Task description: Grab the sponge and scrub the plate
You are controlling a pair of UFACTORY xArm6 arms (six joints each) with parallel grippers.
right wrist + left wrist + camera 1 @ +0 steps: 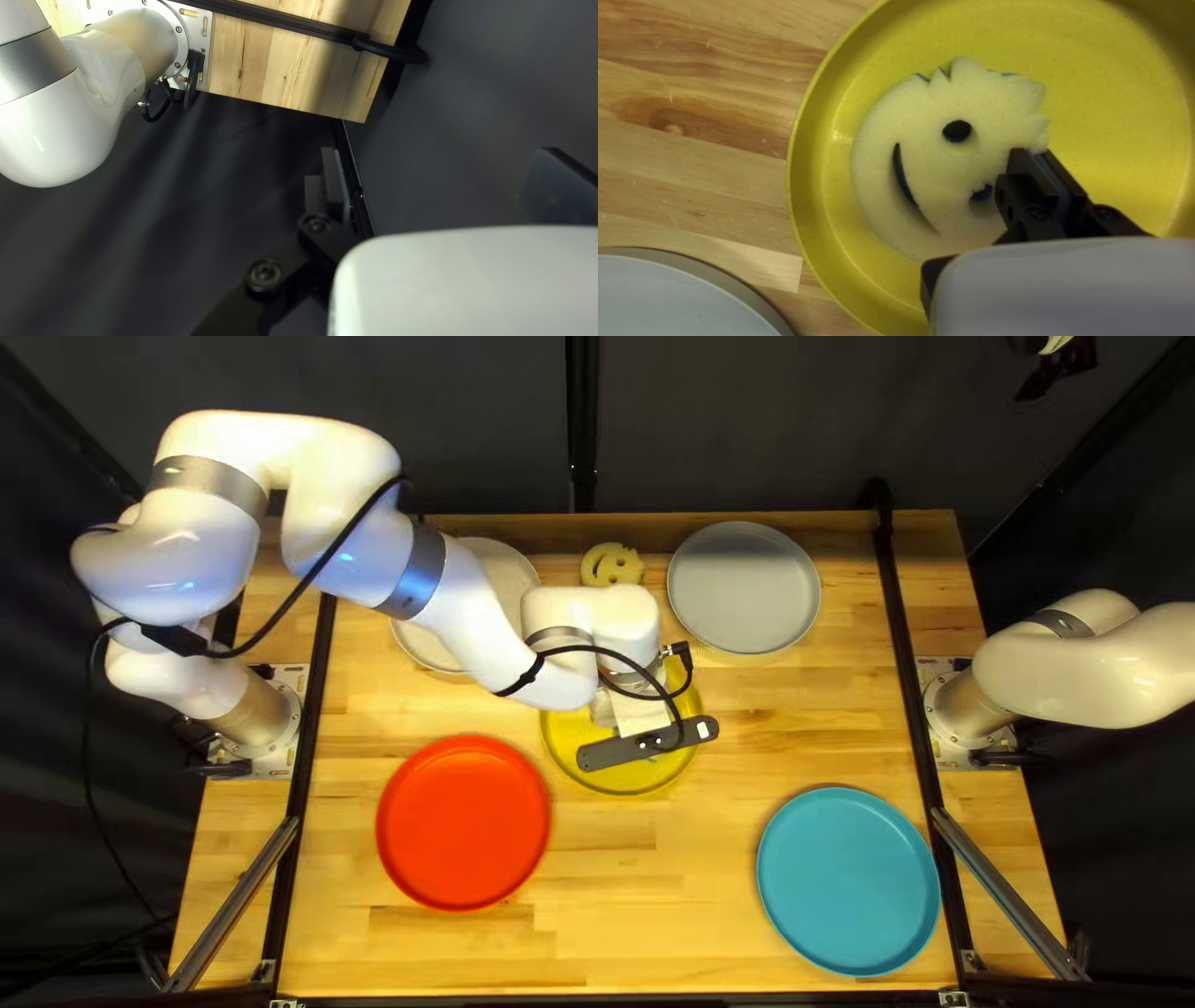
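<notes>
Lists one sponge in yellow plate, inside the rim, likely light, soft and springy, best gripped deep at its notched edge; left gripper, jaws pinching that edge; right gripper, jaws spread, beyond the bench edge.

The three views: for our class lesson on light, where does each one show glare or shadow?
Top left view: glare on the left arm's white shell; left wrist view: a highlight on the yellow plate's inner wall, dark shade in the sponge's cut-outs; right wrist view: a glint on the right arm, shadow across the wooden table.
</notes>
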